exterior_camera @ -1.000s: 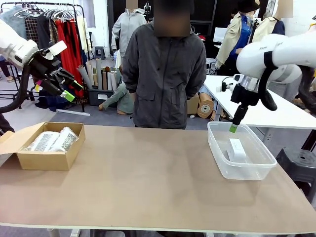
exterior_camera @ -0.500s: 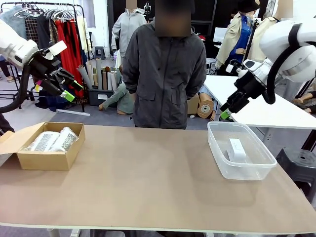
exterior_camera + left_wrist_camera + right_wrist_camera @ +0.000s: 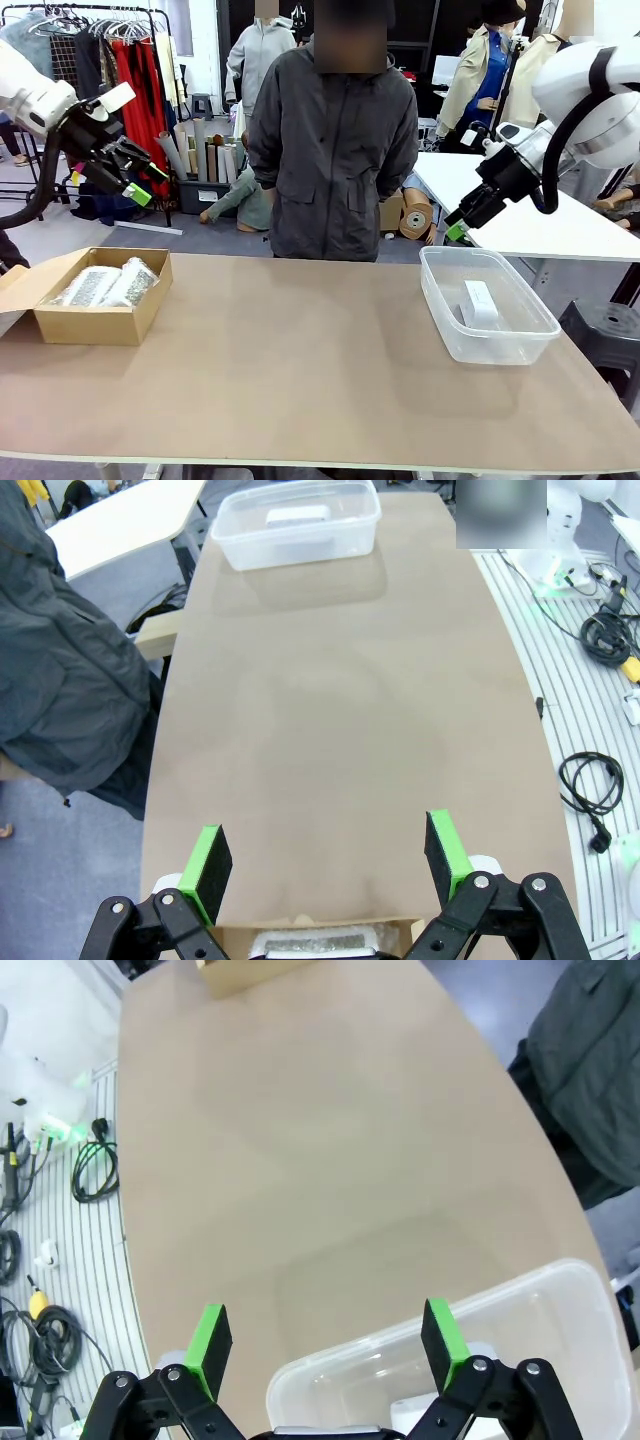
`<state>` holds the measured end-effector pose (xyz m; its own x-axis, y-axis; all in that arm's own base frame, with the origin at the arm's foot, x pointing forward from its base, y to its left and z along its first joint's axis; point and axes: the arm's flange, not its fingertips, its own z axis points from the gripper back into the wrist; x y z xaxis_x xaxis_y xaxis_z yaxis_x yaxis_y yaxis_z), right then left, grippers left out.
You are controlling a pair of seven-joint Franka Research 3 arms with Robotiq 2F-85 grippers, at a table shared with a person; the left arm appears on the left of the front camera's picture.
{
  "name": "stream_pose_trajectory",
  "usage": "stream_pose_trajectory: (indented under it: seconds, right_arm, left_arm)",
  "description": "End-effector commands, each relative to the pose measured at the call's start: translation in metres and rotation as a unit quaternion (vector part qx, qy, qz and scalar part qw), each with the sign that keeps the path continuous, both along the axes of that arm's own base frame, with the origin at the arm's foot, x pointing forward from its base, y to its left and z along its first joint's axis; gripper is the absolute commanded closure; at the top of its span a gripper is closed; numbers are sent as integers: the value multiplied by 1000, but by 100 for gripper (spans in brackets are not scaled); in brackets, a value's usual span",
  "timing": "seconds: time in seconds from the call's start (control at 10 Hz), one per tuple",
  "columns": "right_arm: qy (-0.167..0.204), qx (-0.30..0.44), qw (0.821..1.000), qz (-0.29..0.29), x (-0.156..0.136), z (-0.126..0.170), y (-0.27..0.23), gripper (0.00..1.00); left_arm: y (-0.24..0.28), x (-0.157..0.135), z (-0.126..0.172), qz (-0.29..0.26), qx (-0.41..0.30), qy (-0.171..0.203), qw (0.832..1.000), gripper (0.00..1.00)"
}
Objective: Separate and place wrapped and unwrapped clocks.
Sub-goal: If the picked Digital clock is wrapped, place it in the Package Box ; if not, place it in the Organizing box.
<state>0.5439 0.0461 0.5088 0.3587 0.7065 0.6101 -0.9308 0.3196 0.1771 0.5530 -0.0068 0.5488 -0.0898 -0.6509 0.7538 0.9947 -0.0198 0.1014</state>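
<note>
The wrapped clocks [image 3: 105,284] lie in the cardboard box [image 3: 95,322] below the left gripper [image 3: 138,180], the bare clock [image 3: 479,301] in the tub [image 3: 487,345] beneath the right gripper [image 3: 456,229]. Both grippers are wide open, empty. Sorting looks finished; arms should lift clear without snagging either container.

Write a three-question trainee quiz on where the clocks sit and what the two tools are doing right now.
1. True or false: the two wrapped clocks lie in the clear plastic tub.
2. Multiple choice: the unwrapped clock is (A) on the bare table, (B) in the tub, (C) held by a tool.
3. Fill in: the left tool and the right tool both hang above the table with jaws ____.

Key: 1. False, they lie side by side in the cardboard box. 2. B. 3. open, holding nothing.
</note>
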Motion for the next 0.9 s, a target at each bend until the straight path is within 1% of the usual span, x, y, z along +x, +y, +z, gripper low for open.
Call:
stream_pose_trajectory:
  seconds: [0.0,0.1,0.2,0.3,0.5,0.6,0.8]
  right_arm:
    - [1,0,1000,-1,0,-1,-1,0]
    - [0,19,999,44,4,-4,-5,0]
    - [-46,41,993,103,8,0,-8,0]
    - [-72,44,988,127,13,3,-11,0]
    - [-90,65,984,138,26,8,-15,0]
    - [-105,81,983,130,32,11,-16,0]
    - [-111,123,979,120,39,16,-17,0]
  left_arm:
    - [0,-2,1,0,0,-2,1000,0]
    - [0,-2,1,0,0,-2,1000,0]
    - [0,-2,1,0,0,-2,1000,0]
    - [0,-2,1,0,0,-2,1000,0]
    - [0,-2,1,0,0,-2,1000,0]
    - [0,-2,1,0,0,-2,1000,0]
    - [0,-2,1,0,0,-2,1000,0]
